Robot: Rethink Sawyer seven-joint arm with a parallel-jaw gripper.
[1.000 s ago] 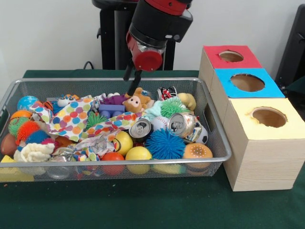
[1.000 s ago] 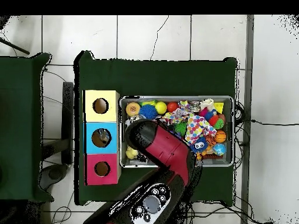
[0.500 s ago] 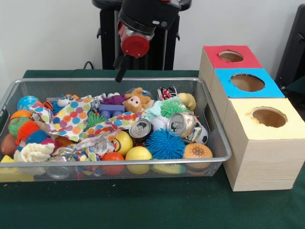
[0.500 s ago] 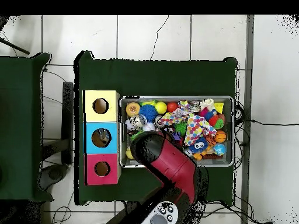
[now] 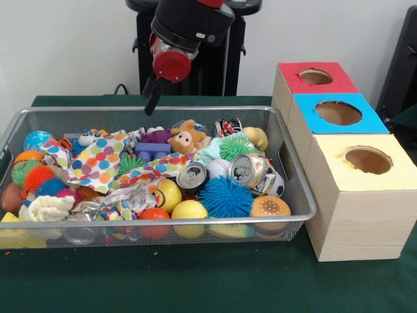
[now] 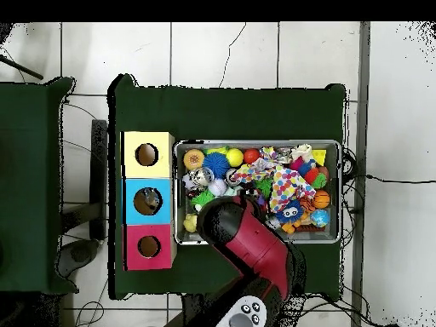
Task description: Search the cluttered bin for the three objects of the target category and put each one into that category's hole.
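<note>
1. One gripper [image 5: 151, 99], dark and narrow, hangs above the bin's far rim with nothing visible in it; whether it is parted or closed I cannot tell. Judged: raised clear of the clutter.
2. One plush [image 5: 187, 138], tan and soft, lies just below the gripper at about 5 o'clock, apart from it, atop the heap.
3. Two cans [image 5: 193, 176], crushed shiny metal, lie near bin centre at 5 o'clock from the plush, ends tilted upward.
4. One spiky ball [image 5: 225, 196], blue and rubbery, sits at 6 o'clock from the cans; smooth yellow balls [image 5: 189, 210] rest against the near wall.
5. One cloth [image 5: 98, 163], polka-dotted and crumpled, drapes over items at 9 o'clock from the cans, likely hiding some.
6. One bin [image 5: 309, 205], wire mesh, rectangular, holds everything; target category unstated, so candidates remain inside.
7. Three boxes, wood-grained, stand at 3 o'clock beside the bin: red [image 5: 306, 88], blue [image 5: 365, 120], yellow [image 5: 397, 173], each with a round hole on top.
</note>
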